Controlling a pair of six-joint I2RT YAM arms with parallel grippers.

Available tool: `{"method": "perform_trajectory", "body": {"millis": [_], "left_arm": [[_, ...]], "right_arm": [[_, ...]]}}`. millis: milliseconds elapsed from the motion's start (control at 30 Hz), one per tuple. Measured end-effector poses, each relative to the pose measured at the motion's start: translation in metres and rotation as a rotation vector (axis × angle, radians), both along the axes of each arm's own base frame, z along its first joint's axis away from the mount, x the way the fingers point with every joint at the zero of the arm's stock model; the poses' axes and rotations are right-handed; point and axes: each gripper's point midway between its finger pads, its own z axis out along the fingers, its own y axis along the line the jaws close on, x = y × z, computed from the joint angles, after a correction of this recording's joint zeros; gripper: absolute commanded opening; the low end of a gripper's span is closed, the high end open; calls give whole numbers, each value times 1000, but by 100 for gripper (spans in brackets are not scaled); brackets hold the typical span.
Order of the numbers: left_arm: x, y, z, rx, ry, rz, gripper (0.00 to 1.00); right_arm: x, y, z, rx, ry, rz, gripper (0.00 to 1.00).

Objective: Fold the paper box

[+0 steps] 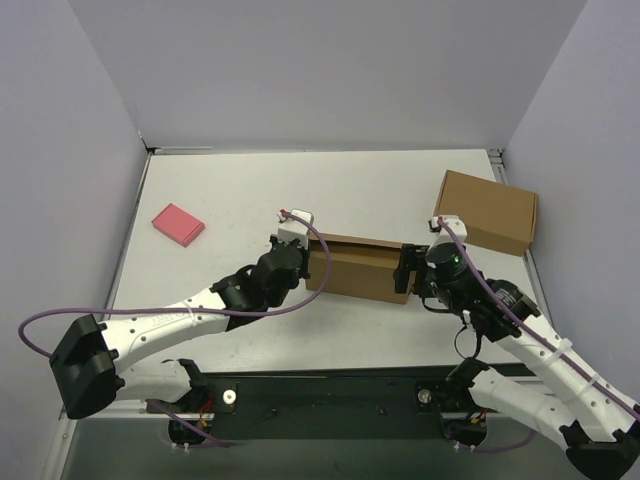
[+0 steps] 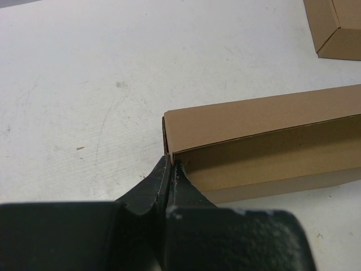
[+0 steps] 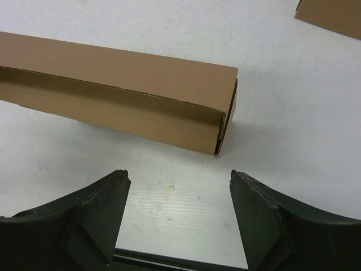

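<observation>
A long oblong paper box (image 1: 358,268) of plain brown cardboard lies on the white desk (image 1: 250,190), near its middle, between the two arms. Its faces are smooth and matte with crisp folded edges, and the wrist views show a thin dark seam (image 2: 265,137) running along its length where one panel meets the next.

The left arm (image 1: 170,320), white with black joints, reaches to the box's left end. The left jaws are pressed together, and their black, rough-cast tips touch the near corner of that end; whether they pinch any cardboard cannot be told.

The right arm (image 1: 540,350) reaches to the box's right end. The right jaws stand wide apart with only bare desk between them, and the box's end, layered board showing at its edge, lies just ahead of them.

A second, fully formed brown cardboard box (image 1: 487,210) sits towards the far right corner. A small flat pink block (image 1: 178,224) lies well apart on the left. The desk surface is faintly scuffed.
</observation>
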Motion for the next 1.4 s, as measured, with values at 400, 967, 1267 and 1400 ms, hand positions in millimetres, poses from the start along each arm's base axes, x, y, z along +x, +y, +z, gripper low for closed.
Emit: {"method": "perform_trajectory", "body": {"millis": [400,967,1267,1400], "left_arm": [[-1,0,2,2,3,-2,20],[-19,6,2,74,60,-93,74],[-33,3,0,70,142,-228,77],[-31,5,-1,32,180,-261,78]], "right_arm": [[19,-30,44,238,11,-172,58],[30,-41,8,325,51,-238,50],[30,-42,0,328,59,-251,48],[31,-42,-1,345,48,-258,45]]}}
